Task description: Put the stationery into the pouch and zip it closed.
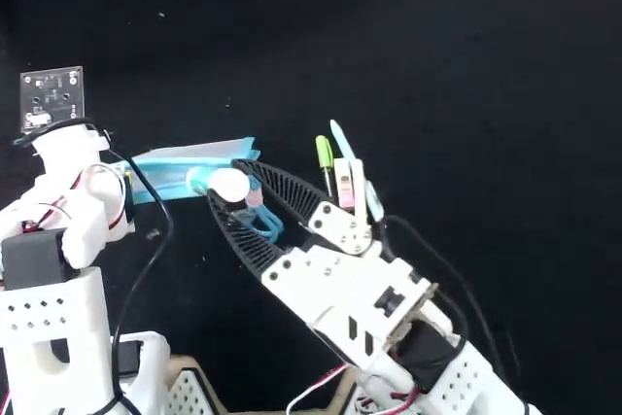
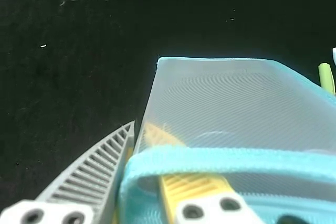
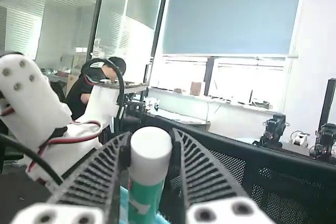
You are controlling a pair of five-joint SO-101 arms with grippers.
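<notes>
A light blue mesh pouch [image 1: 199, 160] [image 2: 226, 108] lies on the black table by the left arm. My left gripper [image 2: 140, 129] is shut on the pouch's open edge, with its yellow finger inside the mesh. My right gripper [image 1: 228, 185] [image 3: 150, 140] hangs just beside the pouch mouth, shut on a glue stick [image 1: 230, 184] [image 3: 150, 153] with a white cap and teal body. A green marker [image 1: 325, 159] [image 2: 326, 76], a light blue pen [image 1: 340, 138] and a pink and white item [image 1: 344, 191] lie to the right of that gripper. Blue scissor handles [image 1: 264, 224] show under its fingers.
A small circuit board [image 1: 51, 96] sits at the far left of the table. A black cable [image 1: 146, 201] loops down from the left arm. The black table [image 1: 466, 94] stretches open to the back and right.
</notes>
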